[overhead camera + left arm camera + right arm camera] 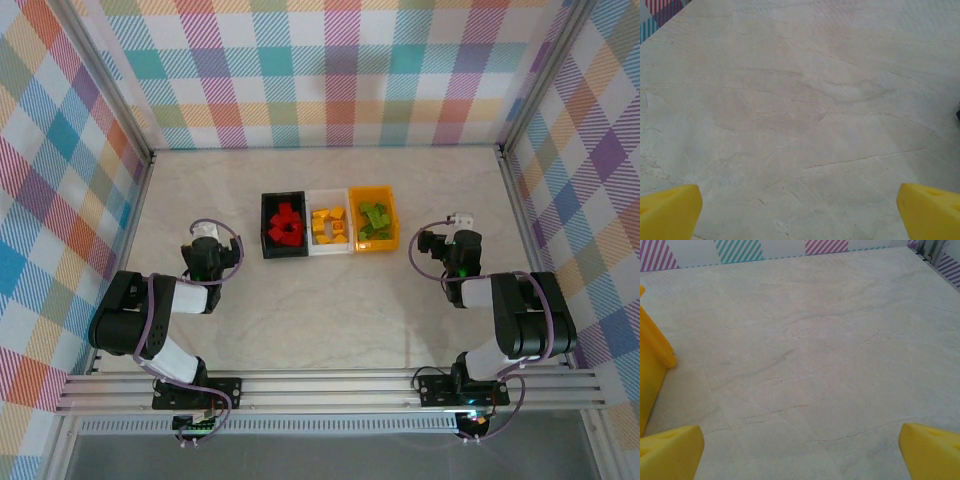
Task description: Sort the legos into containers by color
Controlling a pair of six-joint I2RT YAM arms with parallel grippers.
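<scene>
Near the middle of the desk (320,300), three bins sit side by side: the black bin (284,254) holds the red legos (286,225), the white bin (329,251) the yellow-orange legos (329,224), and the orange bin (374,246) the green legos (375,220). I think the sorting is done, so the best thing is to stay back and not bump the bins. The left tool (800,212) and the right tool (800,452) are wide open and hold nothing, over bare desk, with nothing in their way.

The containers (329,250) stand in a touching row mid-way up the table (330,320); all around them lies open.
</scene>
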